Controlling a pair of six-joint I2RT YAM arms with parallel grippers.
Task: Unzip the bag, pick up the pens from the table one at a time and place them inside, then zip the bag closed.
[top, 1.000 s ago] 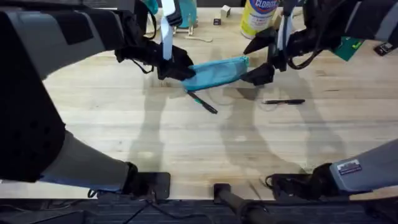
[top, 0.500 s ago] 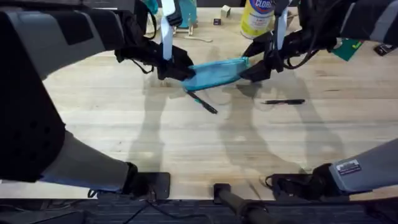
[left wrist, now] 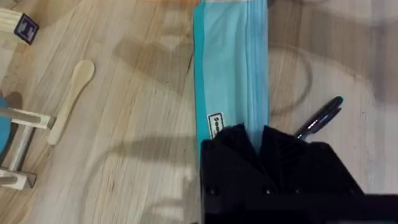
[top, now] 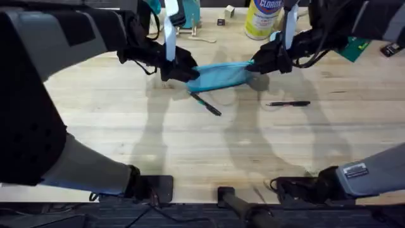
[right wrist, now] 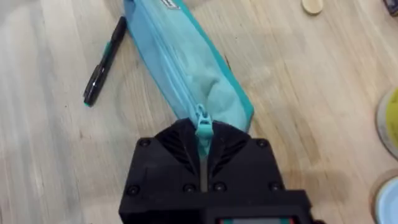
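Note:
The turquoise bag (top: 221, 75) lies across the back middle of the table (top: 190, 145). My left gripper (top: 182, 71) is shut on the bag's left end, and its black fingers (left wrist: 249, 140) cover the fabric (left wrist: 230, 62). At the bag's right end, my right gripper (top: 262, 63) is shut on the zipper pull (right wrist: 203, 121). The zipper along the bag (right wrist: 180, 62) looks closed. One pen (top: 206, 104), black with a teal accent, lies just in front of the bag's left half (left wrist: 320, 117) (right wrist: 102, 62). A second dark pen (top: 288, 103) lies in front of the right gripper.
A yellow Clorox container (top: 261, 17), a wooden spoon (top: 202, 38) (left wrist: 71, 99) and a small block (top: 229, 11) stand behind the bag. A green item (top: 354, 47) lies at the back right. The front half of the table is open wood.
My right gripper, open around the bag's right end a second ago, has shut on the zipper pull. The left gripper, bag and pens stayed put.

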